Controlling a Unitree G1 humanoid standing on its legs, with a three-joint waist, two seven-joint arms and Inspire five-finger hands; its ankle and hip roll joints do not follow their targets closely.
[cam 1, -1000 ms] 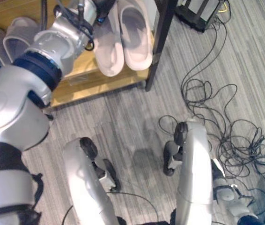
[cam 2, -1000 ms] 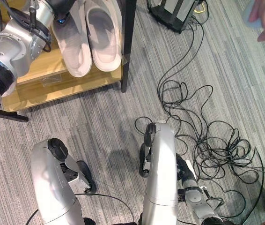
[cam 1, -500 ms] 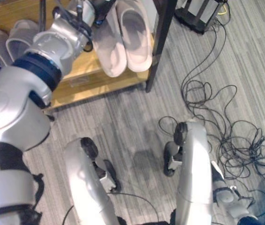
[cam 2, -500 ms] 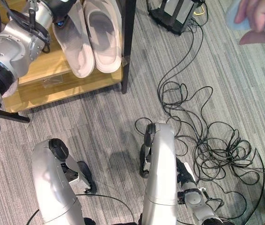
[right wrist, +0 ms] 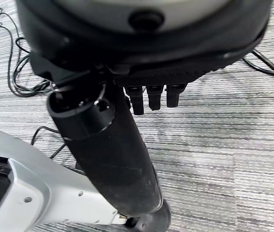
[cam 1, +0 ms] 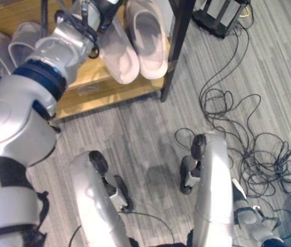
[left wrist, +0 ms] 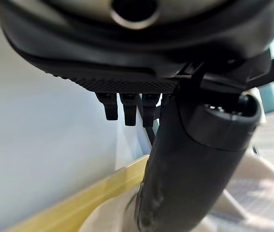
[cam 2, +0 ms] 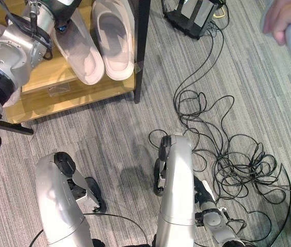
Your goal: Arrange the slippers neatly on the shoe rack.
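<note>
A pale pink slipper (cam 1: 119,55) lies tilted on the wooden shoe rack shelf (cam 1: 89,88), its near end swung toward its mate (cam 1: 149,40), which lies straight beside the black rack post (cam 1: 179,31). My left hand (cam 1: 103,7) is at the tilted slipper's far end. In the left wrist view the fingers (left wrist: 127,107) look straight and the thumb (left wrist: 190,169) points down onto the pale slipper (left wrist: 255,193). Two grey slippers (cam 1: 9,45) sit further left on the shelf. My right hand (cam 2: 218,226) hangs low over the carpet, fingers (right wrist: 154,96) relaxed, holding nothing.
Tangled black cables (cam 1: 248,154) spread over the grey carpet to the right. A black frame stand (cam 1: 222,14) sits beyond the rack post. A person's hand (cam 2: 284,20) holds a pale object at the upper right.
The left pink slipper has turned from straight to tilted, its near end swinging right toward its mate as my left hand shifted left. The person's hand has moved slightly. My right arm has moved slightly.
</note>
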